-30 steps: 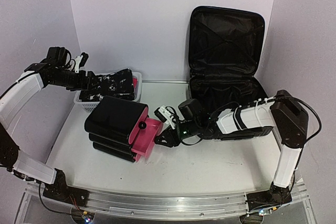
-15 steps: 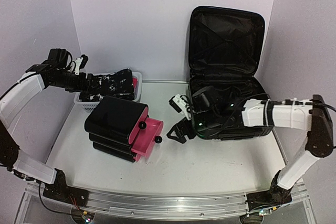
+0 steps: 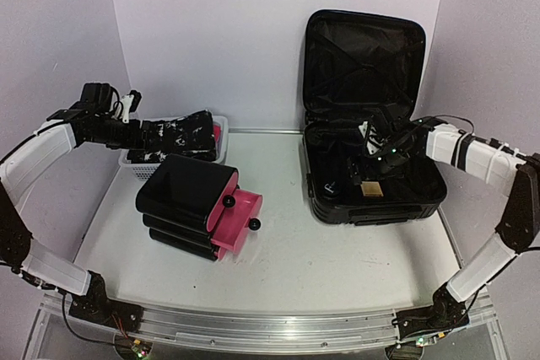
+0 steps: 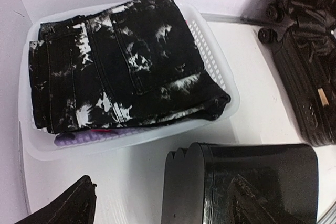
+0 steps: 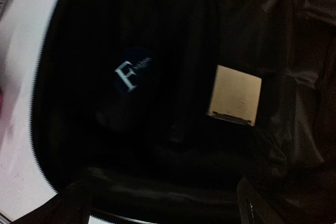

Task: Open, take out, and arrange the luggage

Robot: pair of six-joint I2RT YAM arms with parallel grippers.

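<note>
The luggage (image 3: 364, 69) stands open at the back right, with its lid upright and its base (image 3: 375, 208) flat on the table. Inside lie a dark item with a white "F" logo (image 5: 131, 72) and a tan square tag (image 5: 234, 94). My right gripper (image 3: 363, 164) hangs open over that interior, with nothing between its fingers (image 5: 73, 203). My left gripper (image 4: 163, 208) is open and empty. It hovers above the table between the white basket (image 4: 220, 66) and the small black case (image 4: 252, 177). The luggage's ribbed shell (image 4: 307, 93) shows at the right of the left wrist view.
Folded black-and-white jeans (image 4: 121, 61) fill the basket at the back left. The small black drawer case (image 3: 186, 196) sits left of centre with a pink drawer (image 3: 240, 217) pulled out, black knobs facing right. The back wall stands close behind the luggage.
My right arm swung from the pink drawer rightward into the luggage, and its jaws opened wide. The left arm barely moved.
</note>
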